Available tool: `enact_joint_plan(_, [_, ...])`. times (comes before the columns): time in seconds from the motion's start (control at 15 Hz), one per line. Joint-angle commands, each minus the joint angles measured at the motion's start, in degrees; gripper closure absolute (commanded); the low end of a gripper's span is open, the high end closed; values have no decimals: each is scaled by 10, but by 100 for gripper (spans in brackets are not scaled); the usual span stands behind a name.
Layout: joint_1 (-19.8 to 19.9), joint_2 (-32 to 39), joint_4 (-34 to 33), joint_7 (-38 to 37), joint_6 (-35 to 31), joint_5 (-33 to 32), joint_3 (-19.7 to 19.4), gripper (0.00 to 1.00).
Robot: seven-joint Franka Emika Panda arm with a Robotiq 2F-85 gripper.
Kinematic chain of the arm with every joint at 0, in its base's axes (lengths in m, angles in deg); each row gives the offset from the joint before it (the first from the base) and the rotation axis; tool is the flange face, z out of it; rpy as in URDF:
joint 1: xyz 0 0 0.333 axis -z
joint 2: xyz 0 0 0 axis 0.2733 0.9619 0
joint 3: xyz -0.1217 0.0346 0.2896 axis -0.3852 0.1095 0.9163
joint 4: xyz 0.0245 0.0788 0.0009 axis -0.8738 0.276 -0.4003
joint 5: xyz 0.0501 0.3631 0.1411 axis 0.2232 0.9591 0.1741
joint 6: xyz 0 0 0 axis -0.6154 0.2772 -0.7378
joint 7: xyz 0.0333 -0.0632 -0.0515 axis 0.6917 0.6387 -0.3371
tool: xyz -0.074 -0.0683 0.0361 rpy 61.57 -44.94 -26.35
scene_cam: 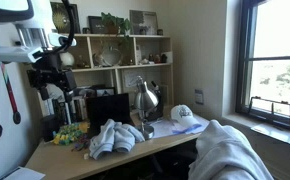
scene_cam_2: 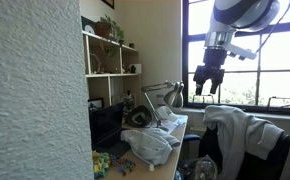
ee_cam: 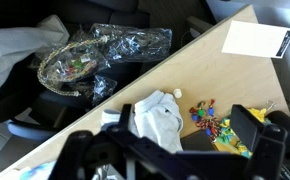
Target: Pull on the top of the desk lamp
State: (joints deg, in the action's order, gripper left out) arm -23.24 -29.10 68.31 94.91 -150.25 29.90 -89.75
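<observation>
The shiny silver desk lamp (scene_cam: 145, 97) stands on the wooden desk (scene_cam: 75, 155) beside the black monitor (scene_cam: 110, 108). The top of the desk lamp (scene_cam: 139, 82) is the narrow end of its bell shade. The lamp also shows in an exterior view (scene_cam_2: 168, 94). My gripper (scene_cam: 51, 78) hangs open and empty in the air, well to the side of the lamp and above the desk's end; it also shows in an exterior view (scene_cam_2: 206, 84). In the wrist view the open fingers (ee_cam: 185, 128) frame the desk below. The lamp is mostly out of the wrist view.
A grey cloth (ee_cam: 160, 115), coloured clips (ee_cam: 210, 118) and a white paper (ee_cam: 257, 40) lie on the desk. A white cap (scene_cam: 183, 115) sits near the lamp. A chair draped with white cloth (scene_cam: 230, 150) stands in front. Shelves (scene_cam: 115, 50) stand behind; a window (scene_cam: 280, 60) is at the side.
</observation>
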Motion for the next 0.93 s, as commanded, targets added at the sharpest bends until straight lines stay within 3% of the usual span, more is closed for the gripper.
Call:
enact_joint_plan(0.0, [5, 1, -2, 3, 2, 3, 3, 0])
enact_joint_plan(0.4, [7, 6, -9, 4, -1, -2, 3, 0])
enact_joint_plan(0.87, [29, 90, -127, 44, -87, -48, -35, 0])
